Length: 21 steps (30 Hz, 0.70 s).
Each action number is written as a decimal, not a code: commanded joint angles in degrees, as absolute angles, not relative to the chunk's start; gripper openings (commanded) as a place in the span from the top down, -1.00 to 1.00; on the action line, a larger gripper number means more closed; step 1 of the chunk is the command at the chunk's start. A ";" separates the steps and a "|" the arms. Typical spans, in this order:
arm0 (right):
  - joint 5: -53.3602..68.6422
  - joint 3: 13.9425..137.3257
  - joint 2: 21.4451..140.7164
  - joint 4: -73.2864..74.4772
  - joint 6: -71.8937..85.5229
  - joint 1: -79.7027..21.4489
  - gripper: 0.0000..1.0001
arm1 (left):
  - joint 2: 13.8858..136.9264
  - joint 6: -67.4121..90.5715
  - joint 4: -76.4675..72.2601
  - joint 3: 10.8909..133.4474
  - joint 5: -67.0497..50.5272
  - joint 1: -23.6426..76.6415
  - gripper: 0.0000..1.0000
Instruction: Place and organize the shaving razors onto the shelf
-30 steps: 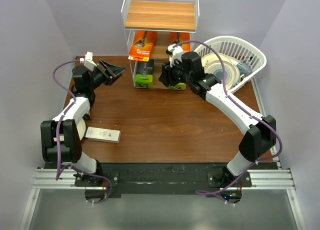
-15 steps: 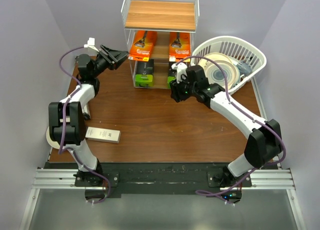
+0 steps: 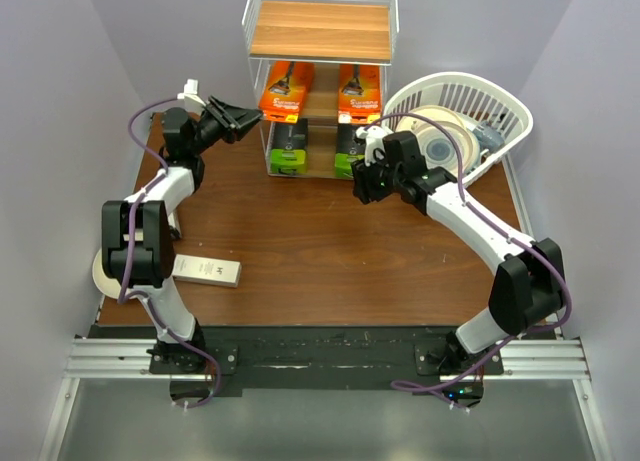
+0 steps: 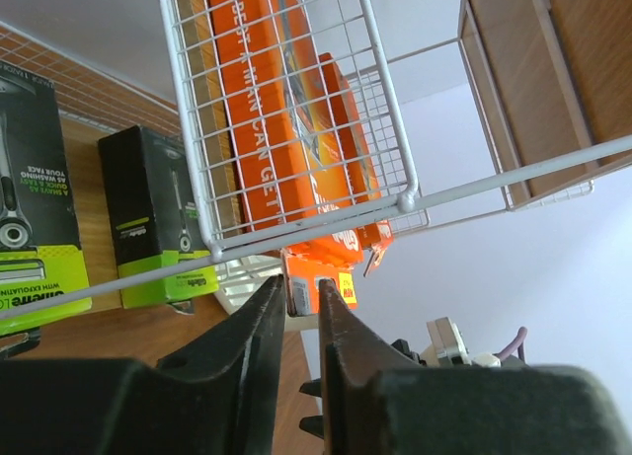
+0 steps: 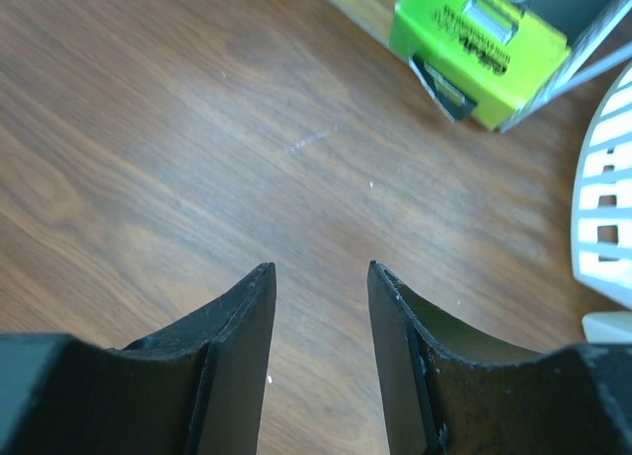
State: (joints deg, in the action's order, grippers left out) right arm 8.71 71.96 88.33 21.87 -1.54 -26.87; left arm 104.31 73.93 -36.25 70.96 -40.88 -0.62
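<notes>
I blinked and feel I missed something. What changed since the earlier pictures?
The right claw backed away from the bottom tier of the shelf, leaving a black box there, and hangs open over the table. The left claw swung nearer the shelf and narrowed. The orange cards, the white box on the table and the basket stayed put.

Change noted: the left gripper (image 3: 248, 121) has swung from the left of the frame up to the left side of the shelf (image 3: 320, 31), jaws drawn closer. The right gripper (image 3: 362, 188) has backed off the bottom tier down and to the right in the frame, uncovering the right-hand black box (image 3: 346, 149).
</notes>
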 commanded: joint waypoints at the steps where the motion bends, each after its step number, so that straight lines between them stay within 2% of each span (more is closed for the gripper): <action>1: 9.84 71.10 86.48 20.30 -1.32 -25.84 0.09 | 104.24 74.71 -36.83 73.48 -41.13 1.13 0.66; 3: 9.93 71.02 86.48 20.30 -1.14 -25.58 0.10 | 103.98 75.06 -37.00 73.04 -40.61 1.49 0.97; 4: 10.02 71.02 86.48 20.39 -1.14 -25.40 0.10 | 103.63 75.15 -37.26 72.60 -39.74 1.84 1.00; 21: 11.07 71.81 87.71 20.22 -0.79 -25.14 0.11 | 97.47 74.97 -39.73 65.57 -33.22 0.35 1.00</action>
State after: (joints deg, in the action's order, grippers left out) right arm 10.04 70.89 88.33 21.87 -1.10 -25.32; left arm 100.47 75.44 -37.19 66.11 -35.05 1.65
